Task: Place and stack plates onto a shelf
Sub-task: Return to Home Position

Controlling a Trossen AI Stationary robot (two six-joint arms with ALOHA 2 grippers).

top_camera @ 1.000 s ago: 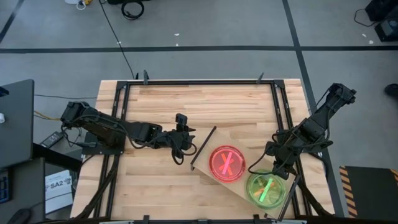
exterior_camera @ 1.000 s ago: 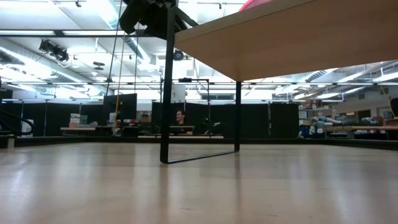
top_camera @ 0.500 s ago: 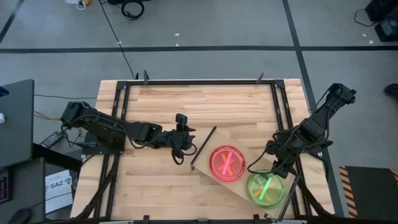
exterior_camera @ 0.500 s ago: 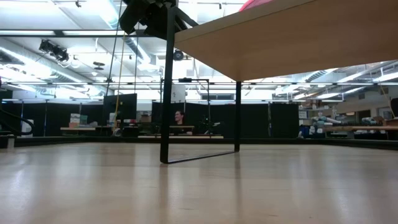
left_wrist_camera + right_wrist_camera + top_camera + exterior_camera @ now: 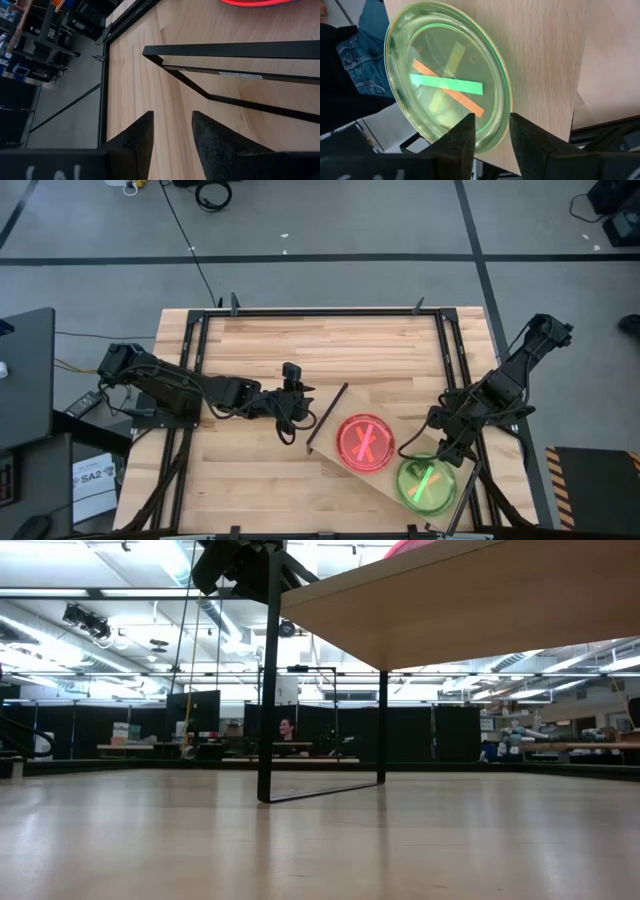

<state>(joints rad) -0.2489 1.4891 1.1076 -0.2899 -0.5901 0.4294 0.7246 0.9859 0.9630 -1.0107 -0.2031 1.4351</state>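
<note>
Hovering just beside the translucent green round plastic plate (image 5: 428, 483), which tops a stack at the near right end of the light wooden shelf (image 5: 408, 444), the right gripper (image 5: 448, 456) is parted and empty. A low retreat could clip that rim and slide plates off. The left gripper (image 5: 288, 432), also parted, waits leftward.

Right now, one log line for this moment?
shelf: pink stack, green stack; left end effector: open, beside shelf; right end effector: open, by green stack

Shelf (image 5: 329, 443) angled on table; pink-topped plate stack (image 5: 365, 442), green-topped plate stack (image 5: 429, 483) side by side on it.
</note>
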